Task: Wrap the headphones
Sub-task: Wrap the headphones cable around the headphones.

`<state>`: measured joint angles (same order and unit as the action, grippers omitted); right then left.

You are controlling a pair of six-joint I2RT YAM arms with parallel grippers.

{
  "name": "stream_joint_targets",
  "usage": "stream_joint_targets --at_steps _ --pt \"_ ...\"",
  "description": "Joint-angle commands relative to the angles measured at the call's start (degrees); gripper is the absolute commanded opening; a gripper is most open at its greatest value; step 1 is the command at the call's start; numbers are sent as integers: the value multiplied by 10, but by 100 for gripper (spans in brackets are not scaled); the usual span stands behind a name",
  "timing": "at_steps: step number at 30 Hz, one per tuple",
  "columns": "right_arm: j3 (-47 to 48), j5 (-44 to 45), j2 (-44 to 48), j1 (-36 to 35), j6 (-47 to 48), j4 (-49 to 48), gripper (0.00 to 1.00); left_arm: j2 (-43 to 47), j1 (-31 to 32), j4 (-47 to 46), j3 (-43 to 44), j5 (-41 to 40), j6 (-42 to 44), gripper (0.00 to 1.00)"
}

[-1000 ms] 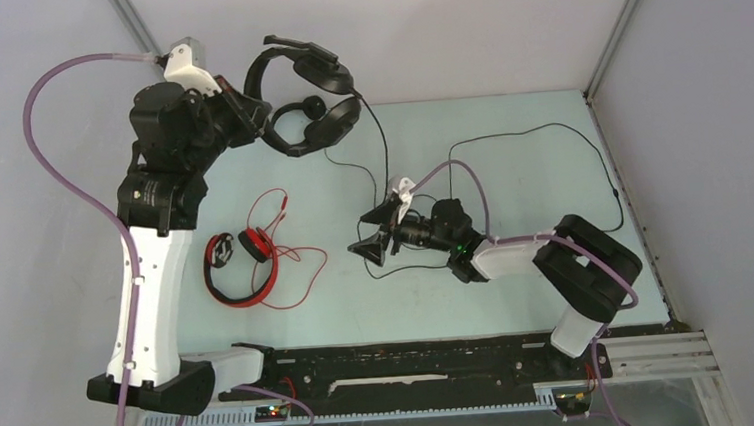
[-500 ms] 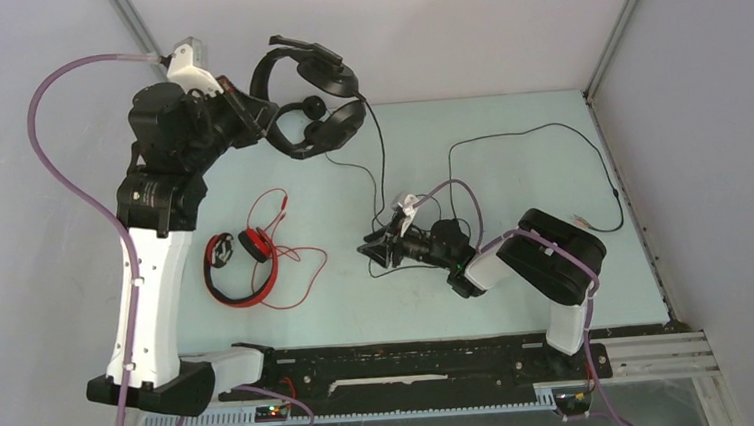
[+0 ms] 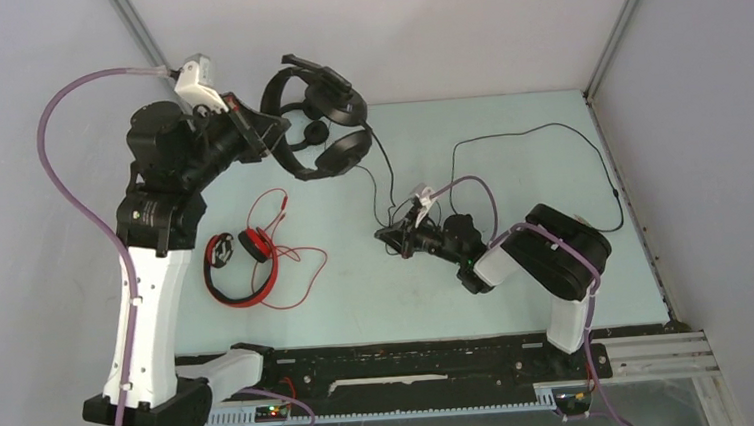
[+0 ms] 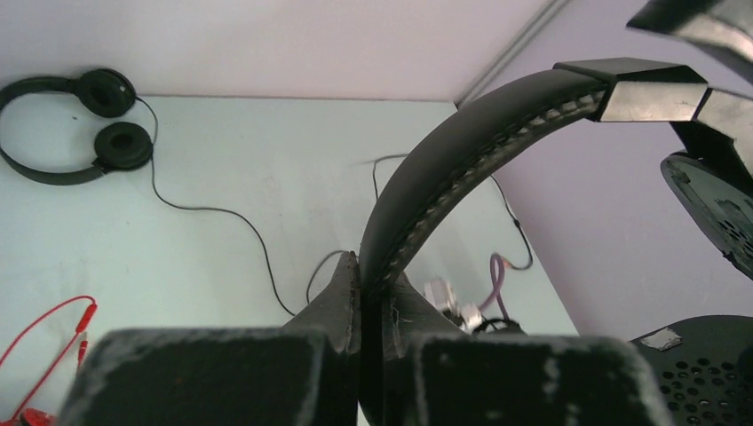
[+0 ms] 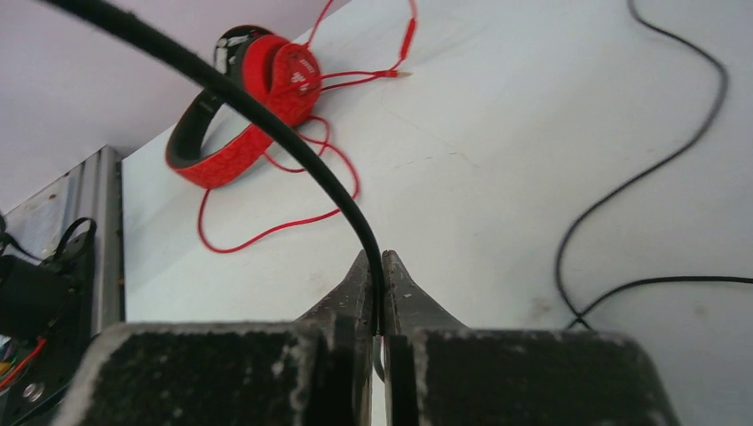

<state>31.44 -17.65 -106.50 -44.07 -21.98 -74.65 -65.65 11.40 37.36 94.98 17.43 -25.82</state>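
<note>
My left gripper (image 3: 282, 129) is shut on the headband (image 4: 462, 169) of the bulky black headphones (image 3: 331, 111) and holds them up at the back left. Their thin black cable (image 3: 387, 172) runs down to my right gripper (image 3: 388, 236), which is shut on it just above the table; the right wrist view shows the cable (image 5: 266, 115) pinched between the closed fingertips (image 5: 380, 262). The red headphones (image 3: 242, 268) lie at the left with their red cable loose around them. The slim black headphones (image 4: 80, 124) lie by the back wall, mostly hidden in the top view.
More black cable (image 3: 548, 131) loops across the back right of the table towards the right wall. Grey walls close in the back and both sides. A black rail (image 3: 413, 356) runs along the near edge.
My right gripper has closed on the black cable and shifted slightly right. The left arm has swung the held headphones a little to the right.
</note>
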Motion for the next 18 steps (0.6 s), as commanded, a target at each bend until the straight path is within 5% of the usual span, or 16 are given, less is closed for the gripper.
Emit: stream_joint_targets --at_steps 1,7,14,18 --pt "16 6 29 27 3 0 0 35 1 -29 -28 86 27 0" --pt "39 17 44 50 29 47 0 66 11 -46 -114 199 42 0" --pt "84 -112 38 96 37 33 0 86 80 -75 -198 304 41 0" --pt "100 -111 44 111 40 49 0 115 109 -35 -238 306 96 0"
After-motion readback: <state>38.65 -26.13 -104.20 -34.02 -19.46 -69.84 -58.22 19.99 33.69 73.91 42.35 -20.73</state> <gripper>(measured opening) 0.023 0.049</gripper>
